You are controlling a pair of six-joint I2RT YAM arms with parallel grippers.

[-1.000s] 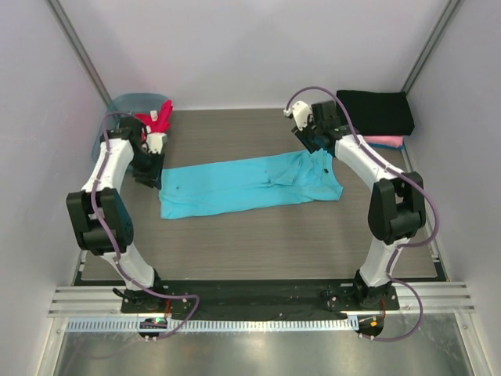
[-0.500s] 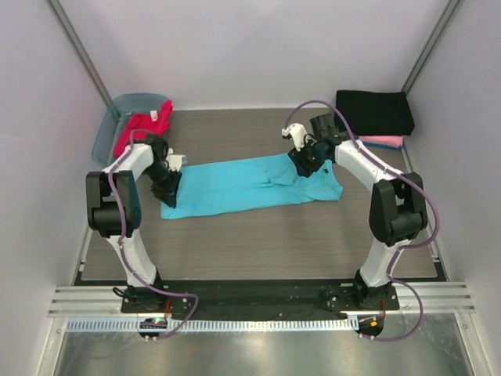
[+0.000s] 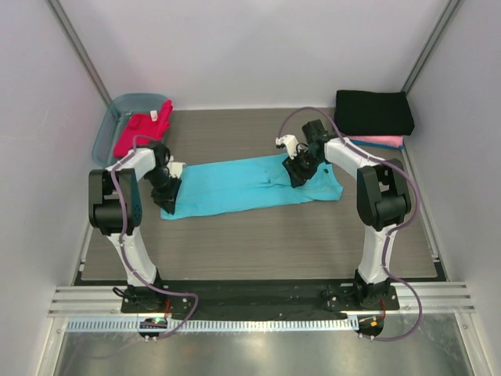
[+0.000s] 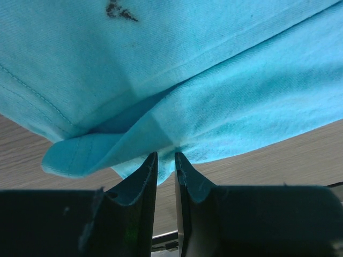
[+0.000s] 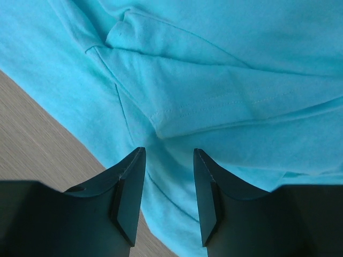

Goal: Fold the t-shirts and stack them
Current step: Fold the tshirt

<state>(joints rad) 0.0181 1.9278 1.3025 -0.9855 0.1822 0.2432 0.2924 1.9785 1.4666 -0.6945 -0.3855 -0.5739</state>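
A turquoise t-shirt point(image 3: 243, 184) lies folded into a long strip across the middle of the table. My left gripper point(image 3: 167, 196) is at its left end, near corner, and is shut on a pinch of the turquoise cloth point(image 4: 214, 64); its fingertips point(image 4: 166, 156) gather the hem, and a small dark mark shows beyond. My right gripper point(image 3: 297, 174) is open, low over the shirt's right part, with folded sleeve cloth point(image 5: 214, 64) between and beyond its jaws point(image 5: 169, 152). A red-magenta t-shirt point(image 3: 141, 125) lies in the tub. A folded black t-shirt point(image 3: 374, 112) lies on a pink one point(image 3: 385, 142) at back right.
The translucent blue-grey tub point(image 3: 106, 135) stands at the back left corner. White walls close in the table on three sides. The wood-grain table point(image 3: 258, 235) shows bare in front of the turquoise shirt.
My left gripper has come from beside the tub down to the shirt's left near corner and closed on it. My right gripper has moved left and down onto the shirt's right part.
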